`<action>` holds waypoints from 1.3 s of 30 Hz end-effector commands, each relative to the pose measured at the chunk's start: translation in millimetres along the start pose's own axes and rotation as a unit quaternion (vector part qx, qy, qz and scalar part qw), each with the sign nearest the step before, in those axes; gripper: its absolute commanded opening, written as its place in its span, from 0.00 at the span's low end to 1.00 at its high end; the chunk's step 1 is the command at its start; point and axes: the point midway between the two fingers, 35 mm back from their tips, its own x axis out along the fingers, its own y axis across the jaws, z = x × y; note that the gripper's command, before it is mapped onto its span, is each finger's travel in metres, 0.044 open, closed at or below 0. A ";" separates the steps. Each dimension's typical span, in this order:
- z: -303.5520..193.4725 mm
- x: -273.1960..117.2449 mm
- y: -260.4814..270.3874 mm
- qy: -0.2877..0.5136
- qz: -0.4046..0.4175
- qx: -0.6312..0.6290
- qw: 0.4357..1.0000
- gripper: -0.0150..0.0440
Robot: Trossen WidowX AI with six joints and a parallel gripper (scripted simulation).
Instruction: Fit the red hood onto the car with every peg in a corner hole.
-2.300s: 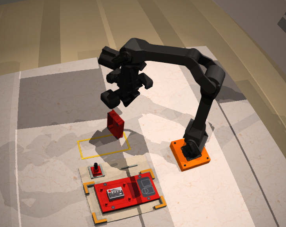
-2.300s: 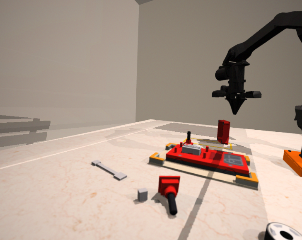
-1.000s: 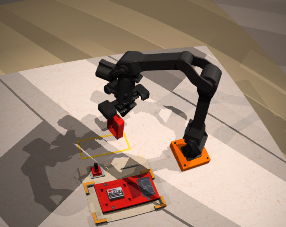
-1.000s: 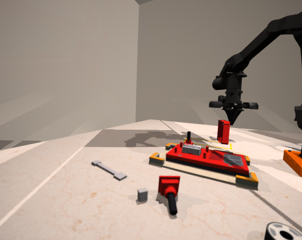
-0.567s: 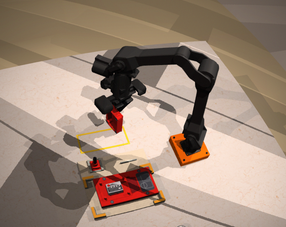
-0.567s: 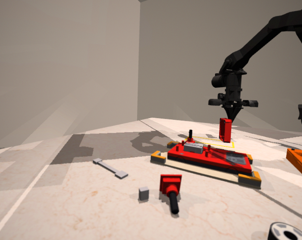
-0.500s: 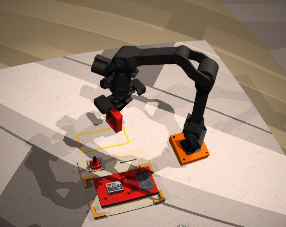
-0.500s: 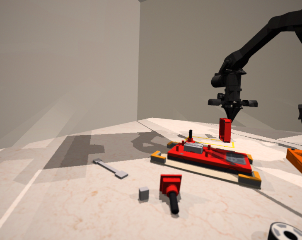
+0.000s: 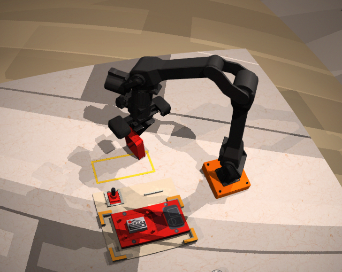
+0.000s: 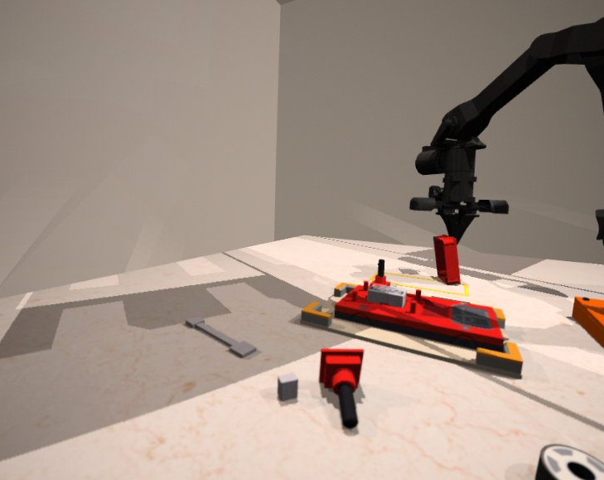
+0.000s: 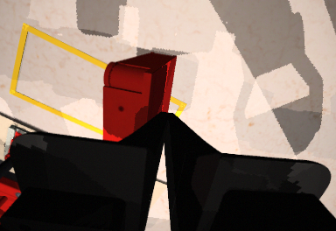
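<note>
The red hood [image 9: 136,146] [image 10: 446,259] [image 11: 131,97] stands on its edge, leaning slightly, at the far right corner of a yellow marked rectangle [image 9: 125,177] [image 10: 408,276] [image 11: 57,41]. My gripper [image 9: 140,128] [image 10: 455,239] [image 11: 165,118] is shut with nothing between its fingers. Its pointed tip is right at the hood's top edge; I cannot tell if it touches. The red car chassis [image 9: 152,226] [image 10: 424,314] lies in the jig [image 9: 175,198] [image 10: 499,357] nearer the front. The grey engine block [image 9: 136,224] [image 10: 387,294] sits on its deck among short pegs [image 10: 418,293].
A red-based black knob [image 9: 113,195] [image 10: 379,272] stands behind the jig beside a thin grey pin [image 9: 153,192]. A second knob [image 10: 341,375], a grey cube [image 10: 287,386], a grey bar [image 10: 219,336] and a white spool [image 10: 573,464] lie in front. The orange arm base [image 9: 226,180] [image 10: 597,314] is to the right.
</note>
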 end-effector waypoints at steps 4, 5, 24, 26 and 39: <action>0.9 0.0 7.6 0.001 0.002 0.002 1.000 0.25; 0.9 0.0 8.6 0.001 0.002 0.002 1.000 0.25; 0.2 -1.2 25.2 0.002 0.002 0.002 1.000 0.25; 0.9 -7.4 25.3 0.002 0.002 0.002 1.000 0.25; -0.2 -80.0 20.8 0.002 0.002 0.002 1.000 0.25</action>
